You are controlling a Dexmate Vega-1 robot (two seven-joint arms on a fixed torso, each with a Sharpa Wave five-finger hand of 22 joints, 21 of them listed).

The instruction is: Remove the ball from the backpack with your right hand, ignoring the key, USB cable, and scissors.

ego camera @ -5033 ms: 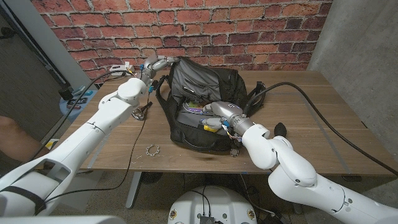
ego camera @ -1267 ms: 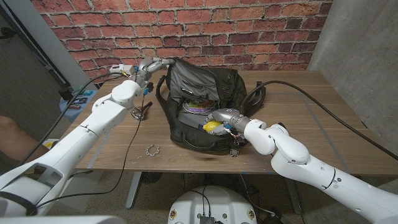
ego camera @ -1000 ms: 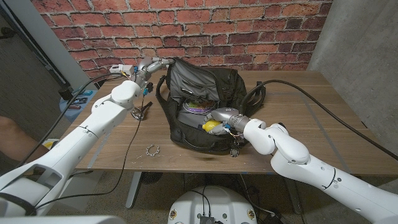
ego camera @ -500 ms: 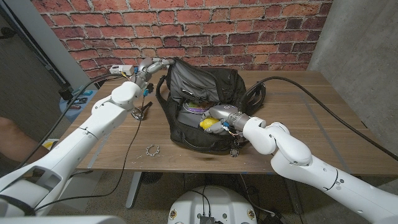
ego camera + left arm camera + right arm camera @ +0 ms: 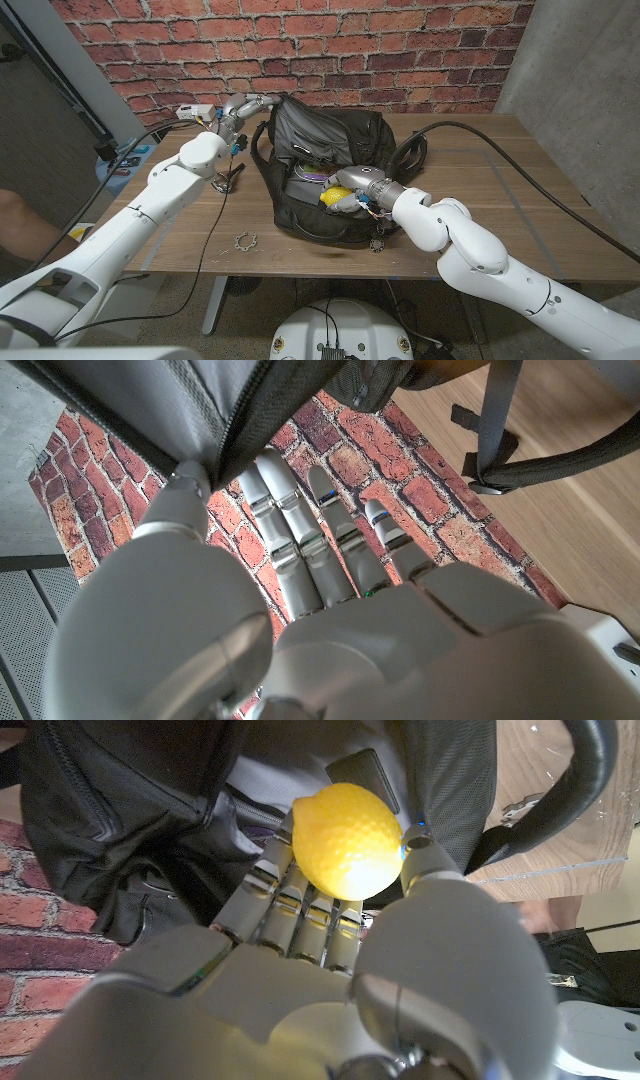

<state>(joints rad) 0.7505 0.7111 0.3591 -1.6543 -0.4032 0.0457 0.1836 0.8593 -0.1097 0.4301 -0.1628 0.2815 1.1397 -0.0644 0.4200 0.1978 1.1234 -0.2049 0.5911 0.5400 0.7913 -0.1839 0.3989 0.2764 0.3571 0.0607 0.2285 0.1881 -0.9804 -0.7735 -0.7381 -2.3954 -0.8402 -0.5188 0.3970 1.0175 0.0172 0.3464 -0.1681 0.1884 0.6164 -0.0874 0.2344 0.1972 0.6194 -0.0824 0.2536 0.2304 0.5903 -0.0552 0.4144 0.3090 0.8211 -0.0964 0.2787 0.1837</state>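
Right robot hand grips yellow ball over open backpack.

ball: mostly hidden by right hand | backpack contents: too small to tell

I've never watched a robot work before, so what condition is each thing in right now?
backpack: lying on the table, unzipped and open.
ball: yellow, held in the right hand, over the open backpack.
right hand: grips the ball.
left hand: pinches the backpack's zipper edge at its far side.
table: wooden, bearing the backpack.
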